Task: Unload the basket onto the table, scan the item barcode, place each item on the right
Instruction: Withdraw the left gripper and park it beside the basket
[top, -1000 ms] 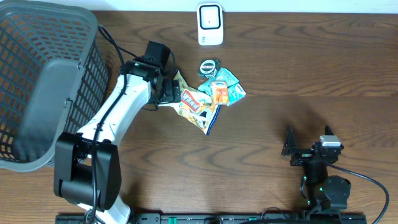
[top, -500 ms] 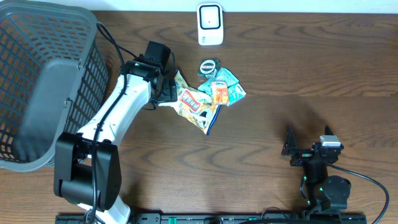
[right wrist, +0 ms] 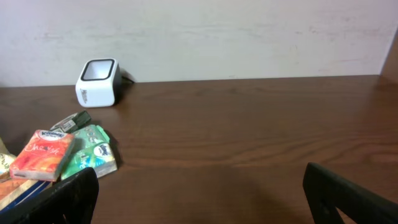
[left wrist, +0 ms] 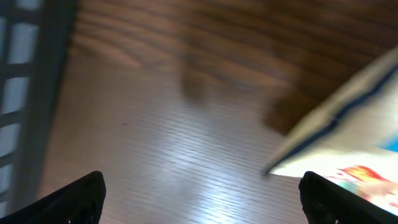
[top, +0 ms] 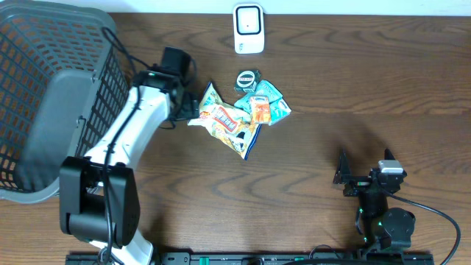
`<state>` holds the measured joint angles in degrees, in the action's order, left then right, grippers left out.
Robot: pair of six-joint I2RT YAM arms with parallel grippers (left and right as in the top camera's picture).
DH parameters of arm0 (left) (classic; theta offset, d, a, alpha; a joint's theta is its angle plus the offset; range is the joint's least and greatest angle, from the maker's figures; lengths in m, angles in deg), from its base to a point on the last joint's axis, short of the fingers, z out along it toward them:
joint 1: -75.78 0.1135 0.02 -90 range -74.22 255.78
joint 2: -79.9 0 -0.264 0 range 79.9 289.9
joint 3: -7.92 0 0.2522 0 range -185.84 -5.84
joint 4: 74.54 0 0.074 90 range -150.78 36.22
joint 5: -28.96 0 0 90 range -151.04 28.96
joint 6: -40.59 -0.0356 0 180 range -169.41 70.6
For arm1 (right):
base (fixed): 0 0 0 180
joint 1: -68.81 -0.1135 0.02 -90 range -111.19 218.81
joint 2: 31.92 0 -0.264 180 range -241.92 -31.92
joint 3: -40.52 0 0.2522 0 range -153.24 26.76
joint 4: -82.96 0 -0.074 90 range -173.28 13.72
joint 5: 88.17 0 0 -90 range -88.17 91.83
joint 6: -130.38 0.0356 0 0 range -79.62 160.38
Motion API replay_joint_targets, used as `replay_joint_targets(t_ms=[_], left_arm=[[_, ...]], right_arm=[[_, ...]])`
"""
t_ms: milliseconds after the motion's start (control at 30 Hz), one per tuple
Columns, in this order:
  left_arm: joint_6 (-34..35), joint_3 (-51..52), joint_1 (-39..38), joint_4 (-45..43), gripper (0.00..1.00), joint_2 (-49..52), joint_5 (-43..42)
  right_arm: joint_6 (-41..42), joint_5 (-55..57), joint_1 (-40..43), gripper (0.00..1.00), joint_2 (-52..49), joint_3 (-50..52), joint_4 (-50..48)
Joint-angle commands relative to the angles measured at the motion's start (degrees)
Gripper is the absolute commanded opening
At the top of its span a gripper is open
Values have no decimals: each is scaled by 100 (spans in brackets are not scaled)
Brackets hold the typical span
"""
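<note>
- Nearest me, low on the right, my right tool (right wrist: 205, 200) sits parked with its jaws wide and nothing between them. It is well apart from the goods.
- I count two arms, one basket, one scanner and one heap of goods on the tabletop (top: 353, 73).
- My left tool (left wrist: 214, 202) hangs over bare wood, jaws wide and holding nothing. In the left wrist view a corner of the snack bag (left wrist: 348, 140) pokes in from the right, clear of both fingers.
- The snack bag (top: 224, 124) lies flat near the middle of the tabletop, just right of the left tool. It is the nearest piece of the heap.
- In the heap I count one snack bag, one orange pack (top: 259, 109), two teal packets (top: 277, 110) as best I can make out, and one small dark box. They touch or overlap one another, with the box on the far side.
- One grey mesh basket (top: 51, 96) fills the left end.
- One white scanner (top: 249, 28) stands at the far edge, beyond the box and apart from it.
- Against a second ago, the left tool has drawn back leftward off the bag's edge, toward the basket, and the bag now shows uncovered. The right arm, the scanner and the smaller packs have not shifted, and both tools were just as wide then.
</note>
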<state>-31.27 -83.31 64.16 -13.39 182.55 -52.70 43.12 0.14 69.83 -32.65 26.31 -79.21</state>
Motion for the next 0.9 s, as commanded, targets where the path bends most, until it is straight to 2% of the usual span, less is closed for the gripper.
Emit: replay_joint_targets(t_ms=[0, 300, 500, 633, 733, 867], left_arm=[[-33, 17, 348, 114, 98, 4, 157], [-57, 17, 1010, 109, 98, 4, 181], [-844, 17, 1543, 98, 98, 4, 181], [-848, 17, 1897, 94, 98, 4, 111], [-898, 17, 1943, 94, 98, 2, -468], [-1401, 17, 1792, 59, 98, 2, -1585]], right_arm=[[17, 7, 17, 99, 7, 9, 22], [17, 7, 17, 99, 7, 9, 22], [17, 7, 17, 99, 7, 9, 22], [17, 4, 17, 99, 7, 9, 22], [17, 7, 17, 99, 7, 9, 22], [17, 4, 17, 99, 7, 9, 22]])
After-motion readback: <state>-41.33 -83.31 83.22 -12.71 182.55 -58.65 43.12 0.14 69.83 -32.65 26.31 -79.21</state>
